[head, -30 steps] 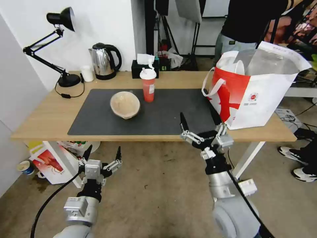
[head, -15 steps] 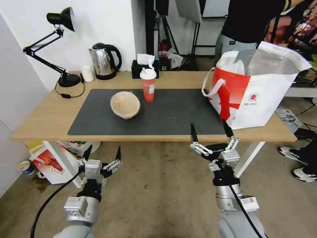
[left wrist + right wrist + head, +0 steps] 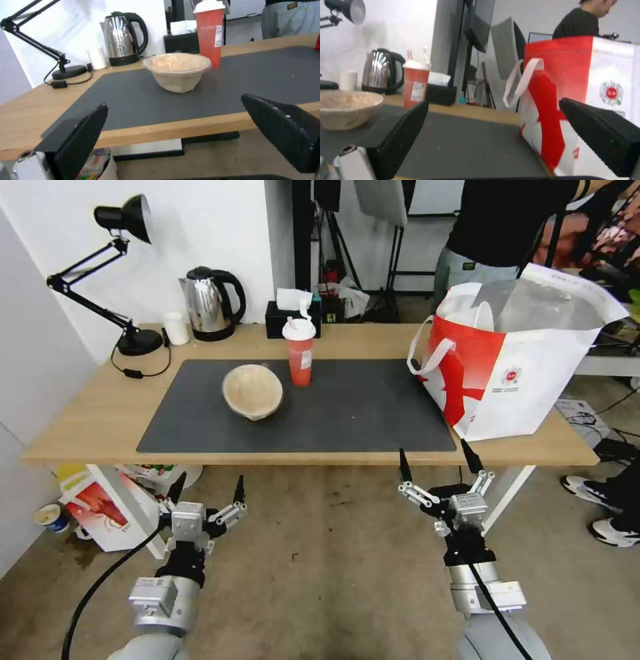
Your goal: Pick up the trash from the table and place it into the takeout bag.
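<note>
On the table (image 3: 93,407) lies a dark grey mat (image 3: 360,410). A beige lidded bowl (image 3: 252,391) (image 3: 176,71) (image 3: 346,107) sits on the mat's left half, and a red lidded cup with a straw (image 3: 300,352) (image 3: 209,32) (image 3: 415,85) stands upright just behind it. The takeout bag (image 3: 513,360) (image 3: 586,100) stands open at the table's right end, with a white curved item (image 3: 481,317) showing inside. My right gripper (image 3: 437,463) (image 3: 494,102) is open and empty, below the front edge near the bag. My left gripper (image 3: 205,488) (image 3: 174,101) hangs open and empty, below the front edge.
A black desk lamp (image 3: 127,280), a steel kettle (image 3: 212,303), a small white cup (image 3: 177,327) and a black tissue box (image 3: 292,319) line the table's back edge. A red-and-white package (image 3: 100,507) sits on the floor under the table's left end. A person (image 3: 500,233) stands behind the bag.
My right gripper has pulled back from over the mat's right front corner, toward me and down below the table edge, still open. The left arm has not moved.
</note>
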Robot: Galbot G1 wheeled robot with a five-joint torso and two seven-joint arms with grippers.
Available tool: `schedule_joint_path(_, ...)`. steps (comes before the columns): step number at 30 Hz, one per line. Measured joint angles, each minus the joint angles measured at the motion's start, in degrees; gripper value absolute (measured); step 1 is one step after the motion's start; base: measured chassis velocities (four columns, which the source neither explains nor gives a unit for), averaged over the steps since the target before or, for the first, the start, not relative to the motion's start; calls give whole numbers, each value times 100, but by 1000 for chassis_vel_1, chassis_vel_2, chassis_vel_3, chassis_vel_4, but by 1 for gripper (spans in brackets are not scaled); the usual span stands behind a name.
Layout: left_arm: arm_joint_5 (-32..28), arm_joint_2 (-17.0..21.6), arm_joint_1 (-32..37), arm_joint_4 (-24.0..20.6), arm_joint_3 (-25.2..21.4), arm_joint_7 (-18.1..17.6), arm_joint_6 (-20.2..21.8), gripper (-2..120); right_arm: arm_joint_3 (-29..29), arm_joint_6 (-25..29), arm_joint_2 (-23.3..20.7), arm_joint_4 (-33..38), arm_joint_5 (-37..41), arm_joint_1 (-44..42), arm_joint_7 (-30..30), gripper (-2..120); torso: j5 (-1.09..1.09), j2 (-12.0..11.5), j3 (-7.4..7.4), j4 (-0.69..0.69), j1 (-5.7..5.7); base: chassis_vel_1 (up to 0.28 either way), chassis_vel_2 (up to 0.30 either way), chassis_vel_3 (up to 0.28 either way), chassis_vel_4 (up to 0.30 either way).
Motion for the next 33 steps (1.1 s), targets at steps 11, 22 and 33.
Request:
schedule_joint_path(11, 0, 0, 0, 0, 0, 0, 0, 100, -166, -300, -211, 217, 92, -215, 568, 100, 0, 0, 0, 0, 1, 0, 0, 0, 0)
schedule_joint_path(22, 0, 0, 0, 0, 0, 0, 0, 100, -386, -304, -97, 160, -139, -479, 1212, 100, 0, 0, 0, 0, 1, 0, 0, 0, 0)
schedule_joint_path(33, 0, 0, 0, 0, 0, 0, 0, 100, -493, -470, -37, 190, -123, -526, 1430, 100, 0, 0, 0, 0, 1, 0, 0, 0, 0)
